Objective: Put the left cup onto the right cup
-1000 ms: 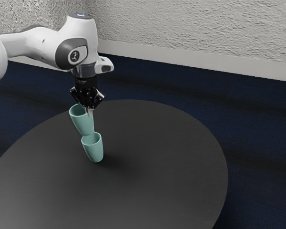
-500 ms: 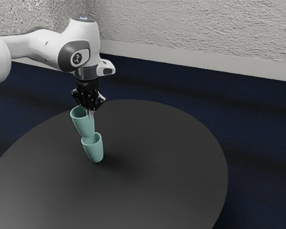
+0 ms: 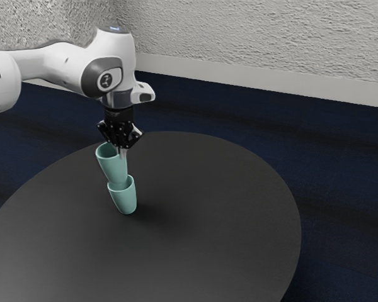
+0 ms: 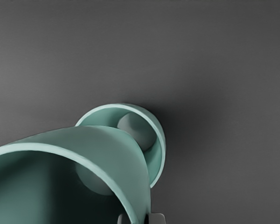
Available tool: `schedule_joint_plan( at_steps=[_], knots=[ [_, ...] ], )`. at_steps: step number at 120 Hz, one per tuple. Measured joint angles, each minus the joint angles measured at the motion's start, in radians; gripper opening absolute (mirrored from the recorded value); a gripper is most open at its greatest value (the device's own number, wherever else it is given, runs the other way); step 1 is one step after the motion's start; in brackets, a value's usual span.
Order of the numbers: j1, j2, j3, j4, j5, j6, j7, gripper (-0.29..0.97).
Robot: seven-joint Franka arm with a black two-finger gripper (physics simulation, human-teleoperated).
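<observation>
Exterior view: gripper, jaws narrow, pinching the rim of the tilted cup. Its base rests inside the standing cup, between the table centre and its far edge. Step: seating. Next move likely needs straightening, then release.

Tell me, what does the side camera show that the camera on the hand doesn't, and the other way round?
Exterior view: the white arm, its gripper pinching the tilted upper cup's rim, the table's round edge, the blue floor and rough wall. Wrist view: a look down past the upper cup into the lower cup, whose inside wall shows beside the upper cup's base. Both: the two teal cups, the upper one's base sitting in the lower one, on the dark table.
</observation>
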Motion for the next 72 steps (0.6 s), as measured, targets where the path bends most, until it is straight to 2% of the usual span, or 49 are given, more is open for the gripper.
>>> schedule_joint_plan(
  at_steps=[72],
  knots=[
    [0.000, 0.038, 0.004, 0.009, 0.000, 0.006, 0.000, -0.10]
  ],
)
